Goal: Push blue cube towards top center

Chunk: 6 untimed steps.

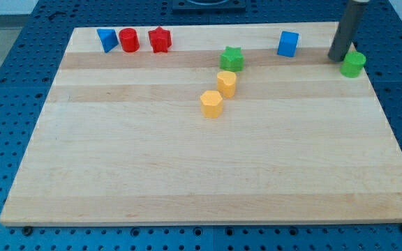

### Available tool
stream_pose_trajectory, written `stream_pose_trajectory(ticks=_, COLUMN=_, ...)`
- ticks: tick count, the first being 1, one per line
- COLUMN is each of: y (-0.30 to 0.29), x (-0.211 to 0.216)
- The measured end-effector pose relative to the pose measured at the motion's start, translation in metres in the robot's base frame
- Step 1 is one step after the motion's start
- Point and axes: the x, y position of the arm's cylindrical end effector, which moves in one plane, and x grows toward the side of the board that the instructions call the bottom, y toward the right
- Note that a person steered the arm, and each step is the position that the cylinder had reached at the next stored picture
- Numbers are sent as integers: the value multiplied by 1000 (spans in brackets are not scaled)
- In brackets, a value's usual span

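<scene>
The blue cube point(288, 43) stands near the view's top edge of the wooden board point(187, 167), right of centre. My tip point(337, 58) is at the view's top right, to the right of the blue cube and a clear gap from it. The tip stands just left of a green cylinder point(353, 64), close to it or touching; I cannot tell which.
A green star point(232, 58) lies left of the blue cube. Two yellow blocks point(227, 83) point(211, 104) sit below the star. At the top left are a blue triangular block point(107, 39), a red cylinder point(129, 40) and a red star point(159, 40).
</scene>
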Motion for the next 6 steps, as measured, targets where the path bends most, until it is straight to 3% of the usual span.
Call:
stream_pose_trajectory(ticks=1, y=-5, x=-50)
stream_pose_trajectory(ticks=2, y=-60, x=-44)
stream_pose_trajectory(ticks=4, y=-74, x=5)
stream_pose_trajectory(ticks=5, y=-109, x=16)
stream_pose_trajectory(ticks=6, y=-130, x=-14)
